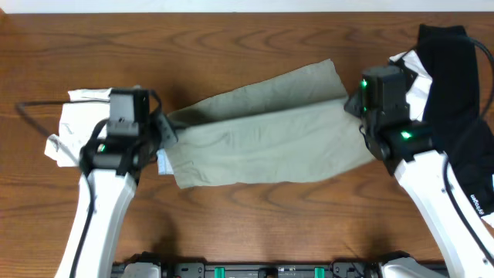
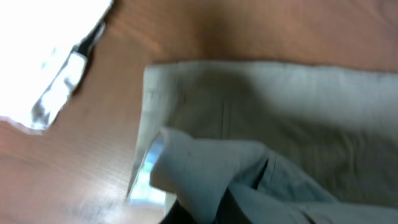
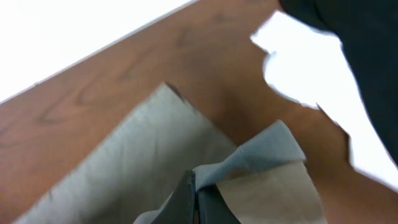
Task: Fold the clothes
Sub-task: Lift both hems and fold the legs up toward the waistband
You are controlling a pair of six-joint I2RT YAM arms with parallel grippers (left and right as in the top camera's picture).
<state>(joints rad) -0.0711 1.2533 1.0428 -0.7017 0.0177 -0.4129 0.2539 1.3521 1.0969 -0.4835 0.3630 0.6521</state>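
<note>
Grey-green trousers (image 1: 262, 135) lie folded lengthwise across the middle of the wooden table. My left gripper (image 1: 162, 130) is shut on their left end, where the cloth bunches up (image 2: 205, 165); the fingers are mostly hidden under the fabric. My right gripper (image 1: 356, 104) is shut on the right end, its dark fingers (image 3: 196, 193) pinching a raised fold of cloth (image 3: 261, 155). The trousers stretch between both grippers.
A white garment (image 1: 73, 123) lies at the left, also in the left wrist view (image 2: 43, 56). A black garment (image 1: 455, 93) over white cloth (image 3: 305, 74) lies at the right. The table's far edge (image 1: 247, 9) runs along the top.
</note>
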